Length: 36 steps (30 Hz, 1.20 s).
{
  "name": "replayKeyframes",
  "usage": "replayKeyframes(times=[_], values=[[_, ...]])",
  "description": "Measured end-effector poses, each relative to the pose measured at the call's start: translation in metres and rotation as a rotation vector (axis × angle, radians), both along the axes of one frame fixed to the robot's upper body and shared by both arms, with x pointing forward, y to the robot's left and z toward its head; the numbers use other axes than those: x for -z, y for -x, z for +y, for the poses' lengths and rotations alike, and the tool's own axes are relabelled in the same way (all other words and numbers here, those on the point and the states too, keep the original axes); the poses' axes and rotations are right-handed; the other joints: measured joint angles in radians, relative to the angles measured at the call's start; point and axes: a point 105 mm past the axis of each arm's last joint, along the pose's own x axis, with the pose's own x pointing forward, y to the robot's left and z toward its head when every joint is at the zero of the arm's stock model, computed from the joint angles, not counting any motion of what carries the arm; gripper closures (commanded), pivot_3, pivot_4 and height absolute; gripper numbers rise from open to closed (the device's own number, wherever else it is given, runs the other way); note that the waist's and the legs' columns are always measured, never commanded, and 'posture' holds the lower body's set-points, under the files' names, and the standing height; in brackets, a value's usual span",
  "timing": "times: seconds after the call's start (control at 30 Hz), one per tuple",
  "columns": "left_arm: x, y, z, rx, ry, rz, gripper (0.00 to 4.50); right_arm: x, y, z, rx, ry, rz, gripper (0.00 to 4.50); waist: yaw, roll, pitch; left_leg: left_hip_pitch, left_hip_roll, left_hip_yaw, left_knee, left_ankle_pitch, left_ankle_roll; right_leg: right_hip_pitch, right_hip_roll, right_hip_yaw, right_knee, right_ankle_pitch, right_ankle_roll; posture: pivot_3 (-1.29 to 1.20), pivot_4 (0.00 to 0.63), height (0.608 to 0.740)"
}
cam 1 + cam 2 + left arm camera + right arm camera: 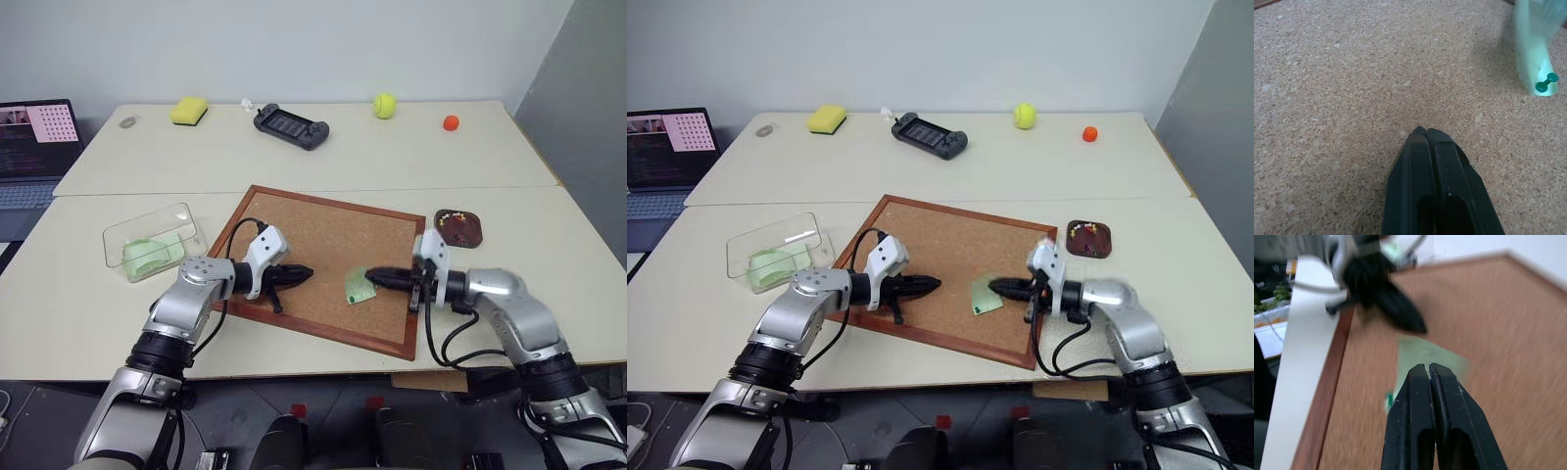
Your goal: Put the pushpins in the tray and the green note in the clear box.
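Left end effector (302,274): clenched on nothing, black fingers pressed together, hovering low over the near-left part of the corkboard (294,220).
Right end effector (376,277): fingers closed at the near edge of the green note (360,290); it looks pinched and lifted at one side, though the grip itself is hard to confirm.
Green note: on the corkboard, between the two end effectors, one edge curling up.
Pushpin (1546,82): a small teal-green pin at the note's corner, apparently still holding it to the cork.
Tray (458,227): dark brown, on the counter (549,294) just off the corkboard's far-right corner, with small coloured bits inside that look like pins already dropped.
Clear box (154,241): left of the corkboard, pale green paper already lying in it.
Progress: well along, by my read; this note and its pin are what remains.
Room to move: open cork between the arms; the raised wooden frame on the way to the box is the edge to clear.
Far counter: yellow sponge (189,111), game controller (291,125), tennis ball (384,105), orange ball (451,122), all well out of the way.
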Motion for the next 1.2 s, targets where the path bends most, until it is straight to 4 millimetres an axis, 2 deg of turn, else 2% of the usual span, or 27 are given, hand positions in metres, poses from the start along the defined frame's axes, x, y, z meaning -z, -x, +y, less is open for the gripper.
replayKeyframes(times=[0.17,0.27,0.43,0.5,0.57,0.7,0.83,1.03,1.2], values=[[0.0,0.0,0.0,0.002,0.0,0.0,4.5,-0.002,0.001,-0.001,0.007,-0.015,0.034,4.45,0.0,0.0,0.0,0.0,0.0,0.0,0.0,0.0,0.0,0.0,0.0,0.0,0.0,0.0,0.0,0.0,0.15,0.74],[0.0,0.0,0.0,0.001,0.0,0.001,4.5,-0.007,-0.008,-0.012,0.092,-0.045,0.044,4.45,0.0,0.0,0.0,0.0,0.0,0.0,0.0,0.0,0.0,0.0,-0.001,0.001,0.0,0.0,0.0,0.0,0.15,0.74],[0.0,0.0,0.0,-0.001,0.0,0.001,4.5,-0.042,-0.055,-0.054,0.416,-0.157,-0.01,4.45,0.0,0.0,0.0,0.0,0.0,0.001,0.0,0.0,0.0,0.0,-0.001,0.001,0.0,0.0,0.0,0.0,0.15,0.74],[0.0,0.0,0.0,-0.001,0.001,0.002,4.5,-0.048,-0.07,-0.073,0.549,-0.162,-0.029,4.45,0.0,0.0,0.0,0.0,0.0,0.001,0.0,0.0,0.0,0.0,-0.001,0.001,0.0,0.0,0.0,0.0,0.15,0.74],[0.0,0.0,-0.003,0.006,0.009,-0.001,4.5,-0.032,-0.091,-0.115,0.789,-0.074,-0.001,4.45,0.001,0.0,0.0,0.0,0.0,0.002,-0.001,0.0,0.0,0.0,-0.001,0.001,0.0,0.0,0.0,0.0,0.15,0.74],[0.0,0.0,-0.003,0.006,0.008,0.0,4.5,-0.009,-0.096,-0.132,0.882,-0.015,0.059,4.45,0.0,0.001,0.0,0.0,0.0,0.003,-0.001,0.0,0.0,-0.001,-0.001,0.002,0.0,0.0,0.0,0.0,0.15,0.74],[0.0,-0.001,-0.003,0.005,0.009,0.0,4.5,0.007,-0.1,-0.142,0.943,0.012,0.11,4.45,0.0,0.001,0.0,0.0,0.0,0.004,0.0,0.0,0.0,-0.001,-0.001,0.003,0.0,0.0,0.0,0.0,0.15,0.74],[0.0,0.0,-0.003,0.005,0.008,0.0,4.5,0.013,-0.103,-0.148,0.978,0.032,0.132,4.45,-0.001,0.001,0.0,0.0,0.0,0.004,-0.001,0.0,0.0,-0.001,-0.001,0.003,0.0,0.0,0.0,0.0,0.15,0.74],[0.0,0.0,-0.003,0.007,0.007,-0.001,4.5,0.018,-0.104,-0.148,0.983,0.035,0.151,3.61,-0.001,0.001,0.0,0.0,0.0,0.004,-0.001,0.0,0.0,-0.001,-0.001,0.003,0.0,0.0,0.0,0.0,0.15,0.74]])
